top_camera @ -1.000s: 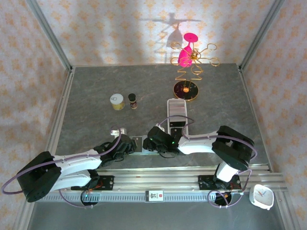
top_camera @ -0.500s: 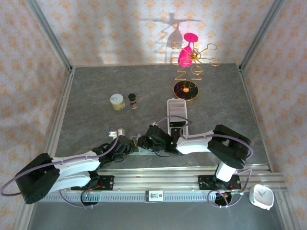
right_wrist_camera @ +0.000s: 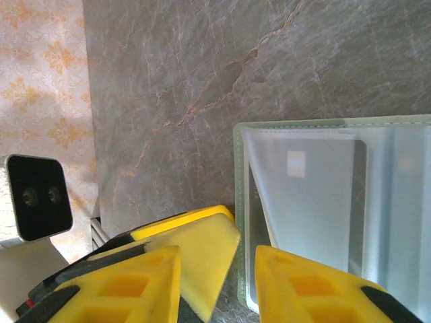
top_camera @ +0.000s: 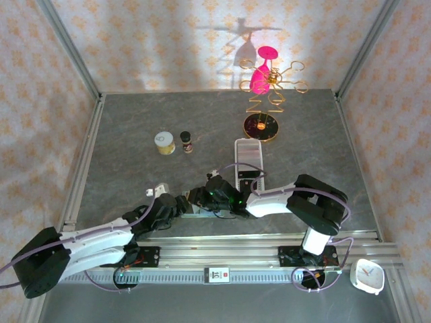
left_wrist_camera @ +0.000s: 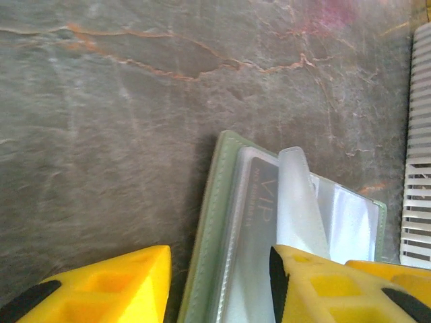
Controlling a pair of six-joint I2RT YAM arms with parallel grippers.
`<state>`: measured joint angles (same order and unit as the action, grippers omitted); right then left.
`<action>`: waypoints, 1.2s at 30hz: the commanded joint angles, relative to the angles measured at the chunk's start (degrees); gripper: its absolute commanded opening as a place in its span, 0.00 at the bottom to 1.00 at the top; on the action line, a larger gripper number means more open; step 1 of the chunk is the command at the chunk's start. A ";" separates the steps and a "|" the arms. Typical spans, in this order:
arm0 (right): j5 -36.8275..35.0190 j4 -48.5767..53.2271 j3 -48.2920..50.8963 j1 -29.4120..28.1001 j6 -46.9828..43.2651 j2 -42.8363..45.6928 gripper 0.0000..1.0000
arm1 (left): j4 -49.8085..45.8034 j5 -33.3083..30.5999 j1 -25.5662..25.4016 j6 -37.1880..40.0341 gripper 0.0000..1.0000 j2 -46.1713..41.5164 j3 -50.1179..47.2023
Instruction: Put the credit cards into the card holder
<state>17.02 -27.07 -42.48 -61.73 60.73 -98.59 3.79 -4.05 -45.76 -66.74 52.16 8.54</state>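
Bearing open card holder (left_wrist_camera: pixel 205 222): grey veined tabletop (top_camera: pixel 135 128); floral walls (top_camera: pixel 168 47).

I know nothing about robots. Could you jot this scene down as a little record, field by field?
Card holder: green, lying open on the table
Card: one marked VIP, inside a clear sleeve
Left end effector: open, straddling the holder's edge
Right end effector: at the holder's corner; grip unclear
Nearby: white tray, jar, small bottle

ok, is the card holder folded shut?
No, the card holder lies open, its clear sleeves exposed.
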 commanded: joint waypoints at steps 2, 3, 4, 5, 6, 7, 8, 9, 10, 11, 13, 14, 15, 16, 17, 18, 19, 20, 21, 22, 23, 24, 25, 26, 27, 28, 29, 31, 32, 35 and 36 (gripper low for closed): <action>0.69 -2.95 -0.76 -0.40 0.90 -1.26 0.34 | -11.64 -5.99 -0.41 -4.32 0.47 -4.26 -1.52; 0.95 -3.81 -0.73 -0.39 1.20 -1.47 0.34 | -13.23 -7.11 -0.40 -4.53 0.48 -5.39 -1.27; 1.12 -4.53 -0.76 -0.38 1.44 -1.69 0.34 | -14.47 -7.92 -0.40 -4.54 0.48 -6.23 -0.99; 1.66 -5.54 -0.98 -0.40 1.67 -2.13 0.34 | -15.91 -8.83 -0.43 -4.54 0.48 -7.26 -0.74; 2.50 -7.76 -0.82 -0.38 2.46 -2.51 0.33 | -17.31 -9.56 -0.46 -4.54 0.49 -8.11 -0.42; 3.31 -10.71 -0.40 -0.36 3.34 -2.79 0.34 | -18.44 -10.20 -0.39 -4.54 0.50 -8.82 -0.08; 4.19 -14.58 0.05 -0.40 4.55 -3.14 0.34 | -19.70 -10.83 -0.39 -4.55 0.51 -9.60 0.35; 5.02 -17.81 0.10 -0.38 5.27 -3.48 0.34 | -21.01 -11.57 -0.32 -4.54 0.52 -10.40 0.74; 5.51 -19.68 -0.04 -0.26 5.48 -3.62 0.34 | -22.22 -12.15 -0.34 -4.61 0.52 -11.07 1.20; 6.10 -21.03 -0.51 -0.27 5.24 -3.64 0.34 | -23.51 -12.77 -0.33 -4.78 0.53 -11.88 1.84; 7.09 -21.17 -1.71 0.17 3.81 -3.20 0.34 | -25.37 -14.15 -0.30 -4.80 0.54 -13.39 2.80; 7.49 -20.15 -2.28 0.62 2.72 -2.51 0.34 | -26.09 -14.74 -0.32 -4.44 0.54 -14.25 3.30; 7.50 -18.38 -2.52 1.31 1.33 -1.30 0.34 | -26.57 -15.27 -0.41 -4.08 0.54 -15.13 3.71; 7.28 -16.22 -2.46 2.10 -0.32 0.15 0.34 | -26.88 -15.55 -0.37 -3.61 0.54 -15.72 4.06; 6.82 -13.47 -2.28 3.29 -2.76 2.15 0.34 | -26.90 -15.78 -0.31 -2.88 0.54 -16.41 4.36; 6.39 -9.23 -2.32 4.67 -6.05 4.57 0.34 | -26.83 -15.65 -0.31 -2.21 0.54 -16.93 4.62; 5.75 -4.70 -2.79 6.11 -9.43 6.89 0.34 | -26.62 -15.56 -0.38 -1.64 0.55 -17.16 4.81; 4.63 0.05 -3.56 7.65 -14.51 9.75 0.34 | -26.16 -15.04 -0.39 -0.82 0.55 -17.33 5.11; 3.06 4.97 -4.31 8.97 -18.94 12.34 0.34 | -25.23 -14.42 -0.35 0.03 0.55 -17.36 5.17; 0.72 10.78 -5.49 10.46 -24.26 15.47 0.35 | -23.79 -13.31 -0.36 1.27 0.55 -17.19 5.23; -1.62 15.38 -6.63 11.89 -30.07 18.60 0.35 | -21.47 -11.90 -0.42 3.04 0.56 -16.83 5.09; -3.58 18.72 -7.63 12.97 -34.81 21.20 0.35 | -19.66 -10.40 -0.34 4.63 0.57 -16.31 5.16; -5.77 21.62 -8.28 14.12 -41.60 24.25 0.37 | -18.05 -9.22 -0.37 5.85 0.57 -15.57 5.41; -7.27 23.21 -8.43 15.14 -49.62 27.38 0.40 | -17.10 -8.37 -0.40 6.60 0.57 -14.66 5.77; -8.73 23.85 -7.97 15.49 -56.70 30.05 0.44 | -16.20 -7.86 -0.39 7.20 0.57 -13.85 6.11; -9.10 24.07 -6.85 15.74 -66.35 33.09 0.48 | -15.25 -7.36 -0.39 7.85 0.58 -12.91 6.43; -8.93 24.60 -5.19 15.77 -76.60 35.81 0.52 | -14.57 -6.97 -0.38 8.47 0.58 -12.10 6.62; -8.80 27.55 -2.02 15.70 -94.86 39.86 0.61 | -13.05 -6.60 -0.38 9.28 0.58 -10.86 6.92; -10.06 30.91 -1.40 15.73 -102.59 41.19 0.66 | -12.28 -6.16 -0.34 9.85 0.58 -10.45 7.02; -14.12 38.24 -1.43 18.52 -115.84 41.75 0.74 | -10.44 -5.06 -0.41 11.07 0.58 -9.84 6.94; -12.19 41.63 -1.71 20.33 -119.58 41.28 0.74 | -10.07 -4.91 -0.38 11.25 0.58 -9.86 6.83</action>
<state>7.46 1.41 -45.50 -44.27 -33.43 -55.55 -9.85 -10.26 -45.76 -58.37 42.15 13.96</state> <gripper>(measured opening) 0.741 0.580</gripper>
